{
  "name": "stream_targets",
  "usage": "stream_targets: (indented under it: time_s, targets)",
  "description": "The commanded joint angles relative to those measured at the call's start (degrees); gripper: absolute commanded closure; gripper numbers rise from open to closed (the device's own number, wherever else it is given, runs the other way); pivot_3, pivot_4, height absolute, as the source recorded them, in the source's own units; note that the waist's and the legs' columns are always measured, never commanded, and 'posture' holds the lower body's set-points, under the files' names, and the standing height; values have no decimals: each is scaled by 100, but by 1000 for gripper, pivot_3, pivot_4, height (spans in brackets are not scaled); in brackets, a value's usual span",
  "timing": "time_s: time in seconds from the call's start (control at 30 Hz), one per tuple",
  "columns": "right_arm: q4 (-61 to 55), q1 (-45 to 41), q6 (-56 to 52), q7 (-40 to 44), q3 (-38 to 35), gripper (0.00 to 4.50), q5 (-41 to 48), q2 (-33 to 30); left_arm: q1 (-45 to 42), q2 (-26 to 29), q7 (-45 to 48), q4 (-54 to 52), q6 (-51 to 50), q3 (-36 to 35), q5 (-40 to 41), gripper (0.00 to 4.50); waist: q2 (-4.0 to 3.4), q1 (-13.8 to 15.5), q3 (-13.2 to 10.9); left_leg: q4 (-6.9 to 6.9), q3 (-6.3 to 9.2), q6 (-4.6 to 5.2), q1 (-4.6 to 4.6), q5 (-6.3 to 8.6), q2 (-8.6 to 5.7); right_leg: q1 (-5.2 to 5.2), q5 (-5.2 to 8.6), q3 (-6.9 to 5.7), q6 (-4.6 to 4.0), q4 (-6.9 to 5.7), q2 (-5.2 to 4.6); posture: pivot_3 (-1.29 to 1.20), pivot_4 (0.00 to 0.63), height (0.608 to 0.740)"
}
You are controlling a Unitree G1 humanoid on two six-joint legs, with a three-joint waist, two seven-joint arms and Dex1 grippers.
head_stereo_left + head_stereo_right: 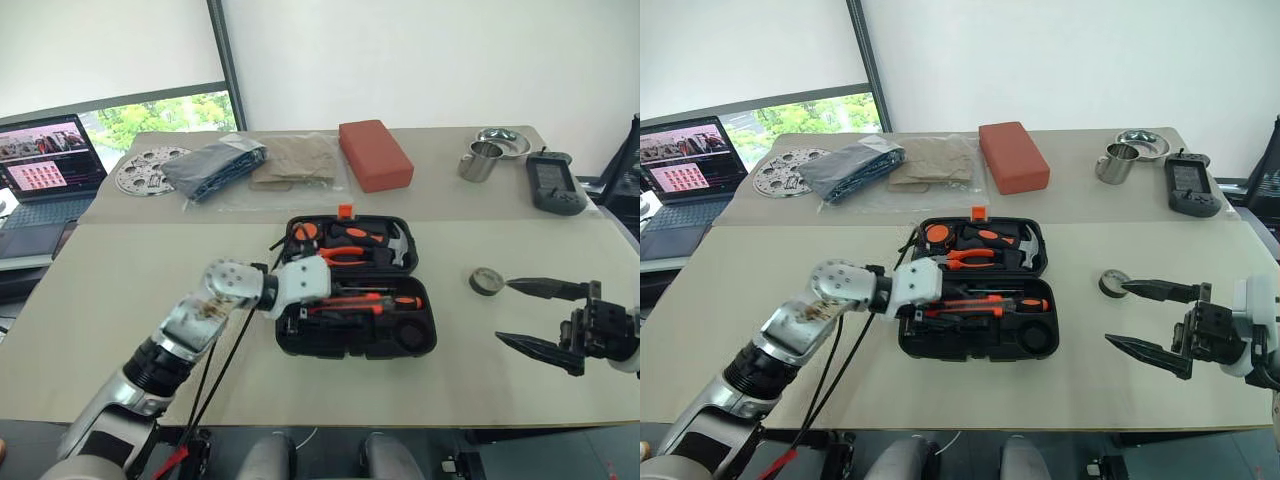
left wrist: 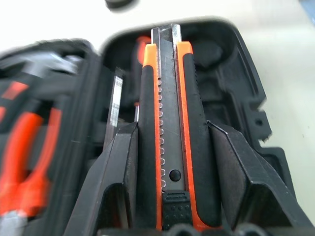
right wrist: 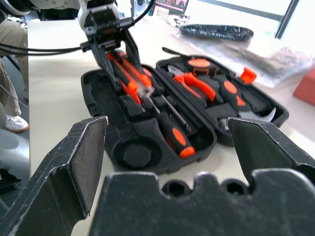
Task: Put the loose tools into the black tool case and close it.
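- The left gripper [image 2: 170, 147] is clamped on the flat utility knife [image 2: 170, 123], one black finger against each long side, blade end pointing away from the wrist.
- It hangs over the near half of the black tool case [image 1: 420, 345], above the near-left part of that tray.
- The case lies open on the table [image 1: 110, 320], lid half on the far side with the orange latch [image 1: 346, 210] at its far edge; a hammer [image 1: 398, 242] and pliers [image 1: 345, 256] sit in the lid, and screwdrivers [image 1: 385, 300] lie in the near tray.
- The right gripper [image 1: 545, 315] waits well to the right of the case, jaws wide and empty, pointing toward it; a tape roll [image 1: 487, 281] lies between them.
- Step in hand: seating the knife. Next, I judge, it must be lined up with its recess, lowered flat and released; then the lid can be folded shut.
- The left wrist view shows the grip itself, which the head views hide behind the wrist, and the bare recesses beyond the knife tip.
- The right wrist view shows from the side the left gripper poised above the tray.
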State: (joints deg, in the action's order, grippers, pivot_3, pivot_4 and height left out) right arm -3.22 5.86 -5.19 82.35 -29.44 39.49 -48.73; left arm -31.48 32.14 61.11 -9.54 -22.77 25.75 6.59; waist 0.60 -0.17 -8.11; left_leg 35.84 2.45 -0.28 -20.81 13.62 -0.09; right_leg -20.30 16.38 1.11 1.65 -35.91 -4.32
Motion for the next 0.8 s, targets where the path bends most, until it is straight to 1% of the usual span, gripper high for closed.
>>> stream_targets:
  time_s: [0.03,0.1,0.3,0.8]
  targets:
    - [-126,69,99,30,-282,0,146,22,54,60,-82,-232,-236,32,-159,2838,0,1,0,1,1,0,-1,0,0,0,0,-1,0,0,0,0,150,707]
    - [-99,121,116,75,-326,0,145,34,122,164,4,-334,-344,153,-240,2838,0,0,0,1,1,0,-1,0,0,2,1,-1,2,0,0,0,150,707]
    - [45,123,194,187,-333,0,117,25,260,238,120,-548,-377,300,-298,2838,-2,9,-1,4,2,0,1,0,0,2,2,-2,4,0,-3,0,150,707]
    - [336,87,415,355,-309,0,68,13,131,-12,57,-400,-540,465,-492,2838,-8,42,3,6,1,0,-1,0,-1,8,2,-2,4,0,-4,0,150,707]
